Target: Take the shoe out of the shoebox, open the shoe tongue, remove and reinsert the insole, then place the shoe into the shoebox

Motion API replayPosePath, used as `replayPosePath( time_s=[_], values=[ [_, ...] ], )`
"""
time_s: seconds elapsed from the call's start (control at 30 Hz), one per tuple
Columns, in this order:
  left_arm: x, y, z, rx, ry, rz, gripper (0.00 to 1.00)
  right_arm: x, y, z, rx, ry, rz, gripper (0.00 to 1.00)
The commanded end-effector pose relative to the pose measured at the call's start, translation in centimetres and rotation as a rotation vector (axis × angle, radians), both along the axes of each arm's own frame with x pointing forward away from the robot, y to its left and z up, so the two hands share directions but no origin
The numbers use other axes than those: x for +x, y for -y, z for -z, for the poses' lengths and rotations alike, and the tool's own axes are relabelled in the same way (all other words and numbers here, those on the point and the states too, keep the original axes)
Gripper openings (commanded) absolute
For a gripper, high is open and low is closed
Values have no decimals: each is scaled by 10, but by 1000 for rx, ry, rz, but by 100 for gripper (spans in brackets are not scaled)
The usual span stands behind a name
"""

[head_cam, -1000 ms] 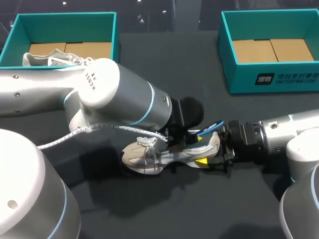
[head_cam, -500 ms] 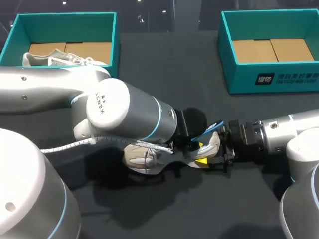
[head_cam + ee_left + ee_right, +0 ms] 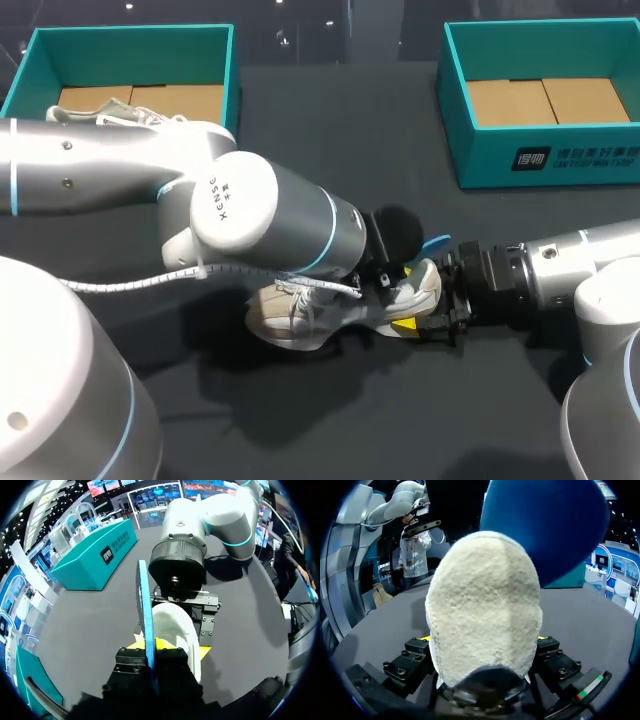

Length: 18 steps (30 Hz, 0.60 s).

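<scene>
The left gripper (image 3: 166,648), its fingers pinching the blue insole (image 3: 144,610) edge-on, has shifted closer to the right gripper (image 3: 418,300), which stays clamped around the shoe (image 3: 300,315) heel.

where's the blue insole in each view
Head view: the insole is a small blue tip just above the shoe heel, mid-table.
Left wrist view: the insole stands edge-on, clamped in the left gripper, beside the heel.
Right wrist view: the insole is the large blue shape beyond the heel.
Shared landmark: the pale shoe heel, seen in all three.
</scene>
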State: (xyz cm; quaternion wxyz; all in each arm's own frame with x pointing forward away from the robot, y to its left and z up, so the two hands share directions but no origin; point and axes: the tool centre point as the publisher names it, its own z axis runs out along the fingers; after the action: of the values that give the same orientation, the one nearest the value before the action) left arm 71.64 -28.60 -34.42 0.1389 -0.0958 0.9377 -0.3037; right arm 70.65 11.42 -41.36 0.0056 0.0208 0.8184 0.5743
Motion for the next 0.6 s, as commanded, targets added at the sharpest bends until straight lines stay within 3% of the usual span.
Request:
replayPosePath(
  time_s=[0.03, 0.3, 0.6],
  values=[
    [4, -6, -14, -27, -47, 29, 0, -1, 0, 0, -4, 0, 1, 0],
    [-10, 0, -72, -115, -108, 112, 0, -1, 0, 0, -4, 0, 1, 0],
    [-10, 0, -72, -115, -108, 112, 0, -1, 0, 0, -4, 0, 1, 0]
  ],
)
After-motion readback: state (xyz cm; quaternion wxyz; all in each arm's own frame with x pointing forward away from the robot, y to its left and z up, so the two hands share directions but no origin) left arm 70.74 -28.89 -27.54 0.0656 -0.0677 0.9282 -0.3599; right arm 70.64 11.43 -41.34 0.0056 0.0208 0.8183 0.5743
